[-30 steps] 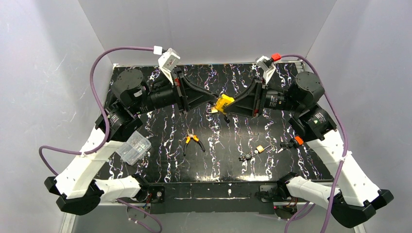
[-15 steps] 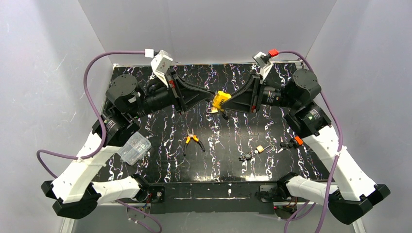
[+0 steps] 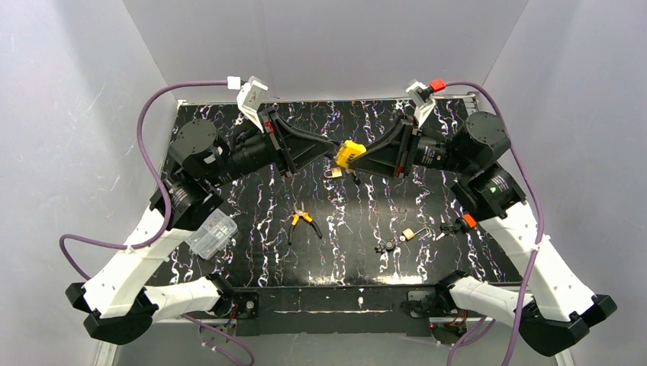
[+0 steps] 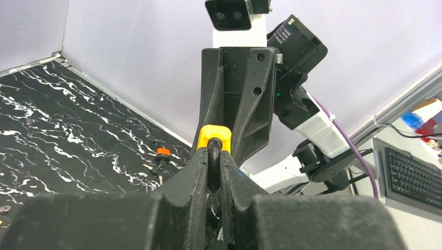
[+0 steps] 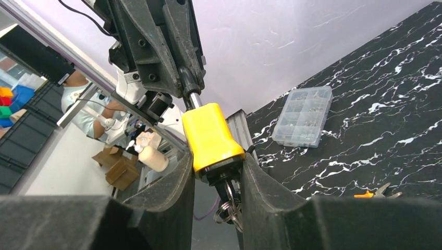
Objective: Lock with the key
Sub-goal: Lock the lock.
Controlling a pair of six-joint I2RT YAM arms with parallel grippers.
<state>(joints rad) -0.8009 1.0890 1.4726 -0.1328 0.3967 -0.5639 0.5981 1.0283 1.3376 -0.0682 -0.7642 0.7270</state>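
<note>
Jaws of my right gripper (image 5: 215, 167), a quarter open, clamp the yellow padlock (image 5: 208, 133); my left gripper (image 4: 212, 159), nearly shut, pinches its shackle (image 4: 213, 147).

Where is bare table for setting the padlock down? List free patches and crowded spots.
Free: the far strip of table behind the padlock; the middle patch between pliers and small lock; the patch between box and pliers. Crowded: around the small lock at right front.

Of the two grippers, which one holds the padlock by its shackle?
The left gripper: it pinches the dark shackle, while the right gripper clamps the padlock by its yellow body.
</note>
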